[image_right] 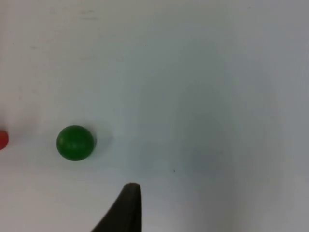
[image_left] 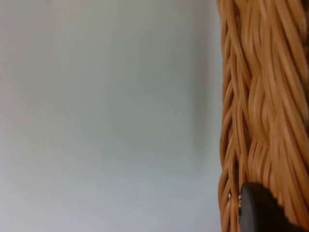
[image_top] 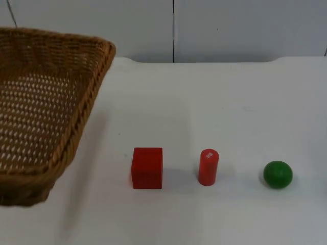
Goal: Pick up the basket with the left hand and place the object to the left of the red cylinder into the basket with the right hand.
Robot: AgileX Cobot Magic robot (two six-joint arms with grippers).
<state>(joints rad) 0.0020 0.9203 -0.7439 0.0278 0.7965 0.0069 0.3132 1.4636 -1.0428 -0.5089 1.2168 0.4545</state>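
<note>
- Now the wicker basket [image_top: 46, 112] is hanging tilted above the bench's [image_top: 214, 107] left edge, its near corner raised off the white surface and a soft shadow lying on the bench beneath and beside it.
- In the left wrist view the woven basket rim [image_left: 260, 106] is running right beside a black fingertip [image_left: 258, 212] of the left tool; whether that tool is clamped on the rim or loose I cannot tell.
- Toward the bench's near edge three things are sitting in a row, well apart from one another: a red cube [image_top: 147, 168], a red cylinder [image_top: 208, 167] and a green ball [image_top: 277, 174].
- The red cube is lying just left of the red cylinder, flat on the bench, nearest to the basket of the three yet not touching it.
- The red cylinder is standing upright between the cube and the ball, a small white mark showing on its top face.
- The green ball is resting at the right end of the row, toward the bench's right edge.
- In the right wrist view the right tool's black fingertip [image_right: 126, 208] is hovering over bare bench near the green ball [image_right: 75, 142], touching nothing; I cannot tell whether this tool is open or closed.
- A sliver of red [image_right: 2, 139] is showing beyond the ball in that same view.
- Behind the bench's far edge the grey partition wall [image_top: 230, 28] is rising.
</note>
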